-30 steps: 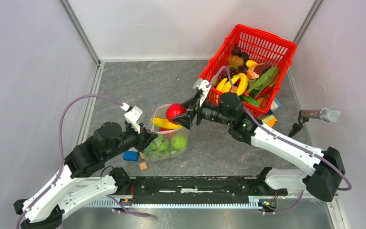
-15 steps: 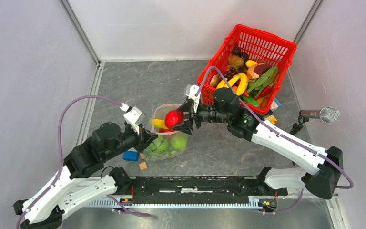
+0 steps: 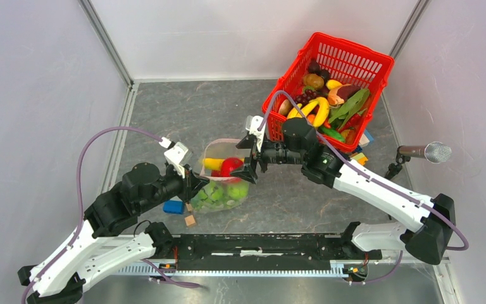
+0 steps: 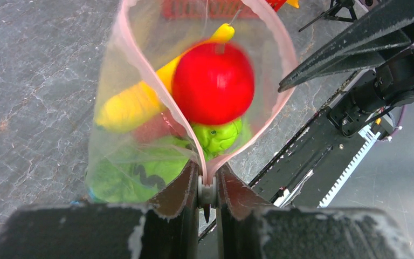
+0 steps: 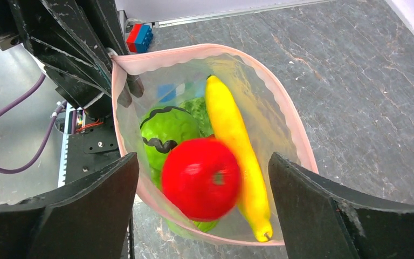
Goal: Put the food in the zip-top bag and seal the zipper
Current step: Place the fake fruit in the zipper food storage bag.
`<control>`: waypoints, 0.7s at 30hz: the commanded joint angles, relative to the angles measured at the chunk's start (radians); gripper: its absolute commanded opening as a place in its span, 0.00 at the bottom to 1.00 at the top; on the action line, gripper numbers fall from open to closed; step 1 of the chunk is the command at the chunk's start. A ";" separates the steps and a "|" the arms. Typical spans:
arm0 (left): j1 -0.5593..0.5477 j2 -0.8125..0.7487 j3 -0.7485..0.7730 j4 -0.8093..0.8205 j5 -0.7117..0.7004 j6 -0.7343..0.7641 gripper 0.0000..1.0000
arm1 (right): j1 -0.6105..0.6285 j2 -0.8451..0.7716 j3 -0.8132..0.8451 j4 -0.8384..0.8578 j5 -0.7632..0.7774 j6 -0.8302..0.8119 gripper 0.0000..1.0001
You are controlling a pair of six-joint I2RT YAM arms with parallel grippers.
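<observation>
The clear zip-top bag [image 3: 224, 183] stands open on the table. My left gripper [image 4: 208, 186] is shut on the near corner of its pink zipper strip [image 4: 135, 70] and holds the mouth open. My right gripper [image 3: 248, 166] is open just above the mouth. A red apple [image 5: 200, 178], blurred, is free between its fingers and dropping into the bag; it also shows in the left wrist view [image 4: 213, 82]. A yellow banana [image 5: 234, 135], green round fruit [image 5: 167, 132] and lettuce [image 4: 135, 175] lie inside.
A red mesh basket [image 3: 354, 54] full of toy fruit stands at the back right. A blue block [image 3: 174, 206] and small wooden cubes [image 3: 190, 220] lie left of the bag. A microphone [image 3: 427, 152] stands at the right wall.
My right gripper held the red apple over the bag's mouth, then opened; the apple has left the fingers and is falling into the bag. The left arm has not moved.
</observation>
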 commanded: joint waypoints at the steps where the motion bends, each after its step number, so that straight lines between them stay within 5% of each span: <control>1: -0.003 -0.008 -0.001 0.060 0.023 -0.027 0.14 | 0.003 -0.029 -0.014 0.058 -0.022 0.007 0.95; 7: -0.003 -0.004 0.000 0.060 0.020 -0.025 0.14 | 0.003 -0.074 -0.040 0.094 0.014 0.015 0.95; 12: -0.003 -0.011 -0.005 0.062 0.003 -0.022 0.13 | 0.003 -0.189 -0.134 0.210 0.166 0.047 0.81; 21: -0.002 -0.019 -0.015 0.092 -0.023 -0.025 0.12 | 0.003 -0.350 -0.292 0.256 0.470 0.121 0.93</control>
